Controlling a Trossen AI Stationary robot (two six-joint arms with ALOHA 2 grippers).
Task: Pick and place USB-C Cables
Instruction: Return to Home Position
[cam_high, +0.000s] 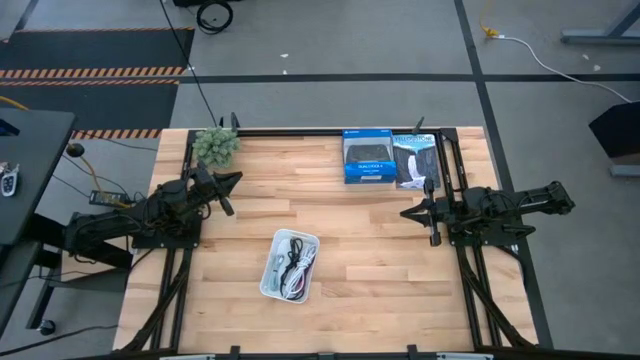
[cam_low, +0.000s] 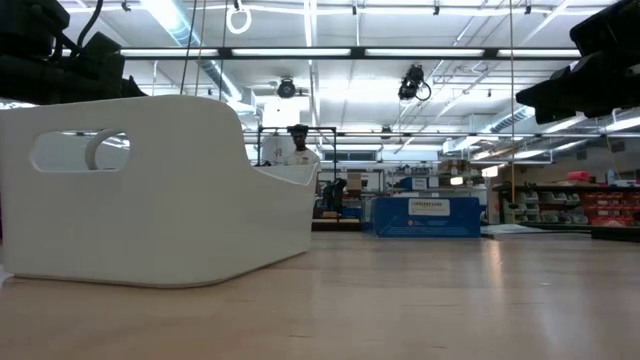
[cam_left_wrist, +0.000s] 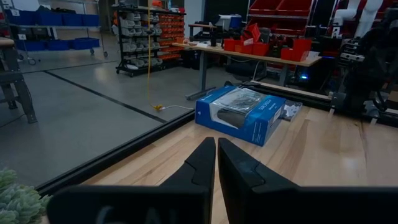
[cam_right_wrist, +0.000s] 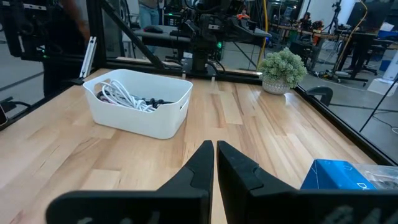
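High view shows cables (cam_high: 296, 268) lying lengthwise along the white bin (cam_high: 266, 278).

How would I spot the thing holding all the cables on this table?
Start at the wooden table. Near its middle, toward the edge opposite the blue boxes and small green plant, sits a white bin. It alone is an open container, with tangled white and dark cables inside.

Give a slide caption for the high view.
Cables in the white bin; left gripper and right gripper shut, empty, at the table sides.
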